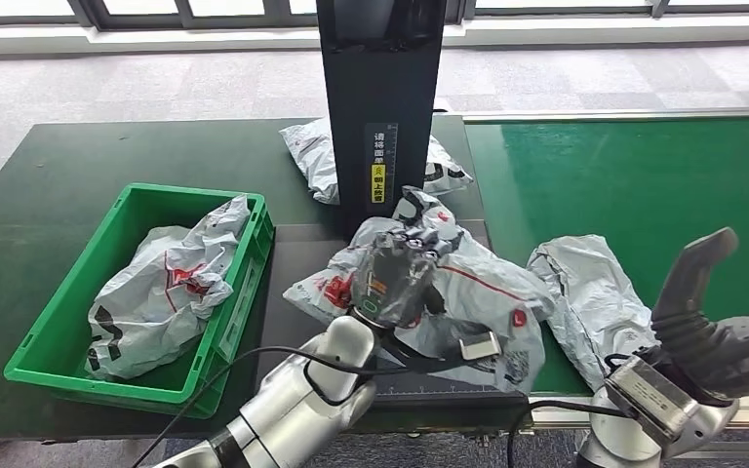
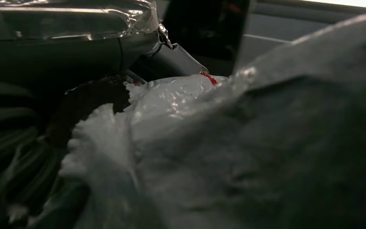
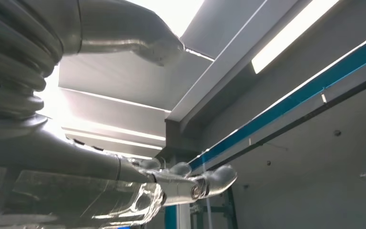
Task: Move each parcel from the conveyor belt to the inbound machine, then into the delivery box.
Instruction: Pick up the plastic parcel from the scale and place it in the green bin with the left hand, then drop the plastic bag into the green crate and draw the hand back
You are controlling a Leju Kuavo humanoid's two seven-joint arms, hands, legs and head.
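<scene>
Clutching the crumpled grey parcel (image 1: 468,292) from above, the left hand (image 1: 405,268) lifts it off the inbound machine's dark platform (image 1: 297,244) under the scanner column (image 1: 382,97). Beside it waits the green delivery box (image 1: 54,341). The right hand (image 1: 712,322) hovers slack and empty beside another parcel (image 1: 590,292) on the conveyor belt (image 1: 644,175).

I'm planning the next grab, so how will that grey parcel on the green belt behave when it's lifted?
The grey parcel looks like a crumpled plastic mailer, so it will probably sag and fold instead of staying stiff. Its glossy film may slip between fingers. It lies flat, so rolling seems unlikely.
</scene>
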